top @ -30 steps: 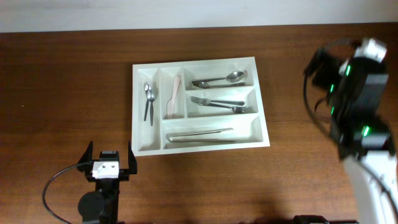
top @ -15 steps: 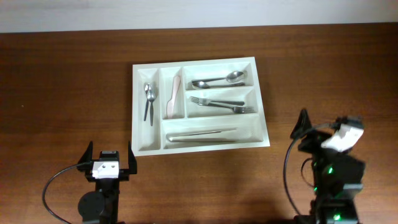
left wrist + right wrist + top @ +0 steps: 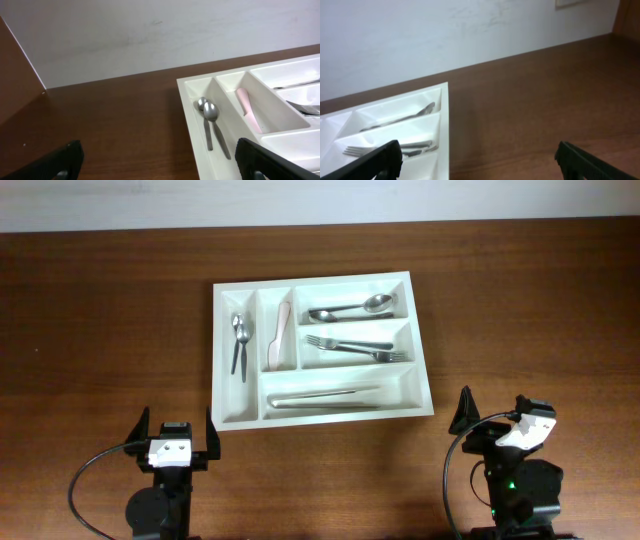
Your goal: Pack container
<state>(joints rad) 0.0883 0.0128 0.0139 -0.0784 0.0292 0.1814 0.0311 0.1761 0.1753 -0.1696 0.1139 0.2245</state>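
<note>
Container [image 3: 238,402]: glossy white rectangular plastic tray, five compartments, centre of brown wood-grain desk [image 3: 100,330] | metal cutlery [image 3: 350,345] inside | left pincer [image 3: 177,423], right pincer [image 3: 495,423]: black, both released, empty, at near edge

This looks like a robot test bench in a plain room. A dark wood-grain tabletop [image 3: 100,310] stands against a blank white wall [image 3: 150,35]. A cabled left arm [image 3: 160,500] and right arm [image 3: 515,500] sit at its near edge, facing a white cutlery tray [image 3: 219,370] holding spoons [image 3: 350,310] and forks [image 3: 350,345].
</note>
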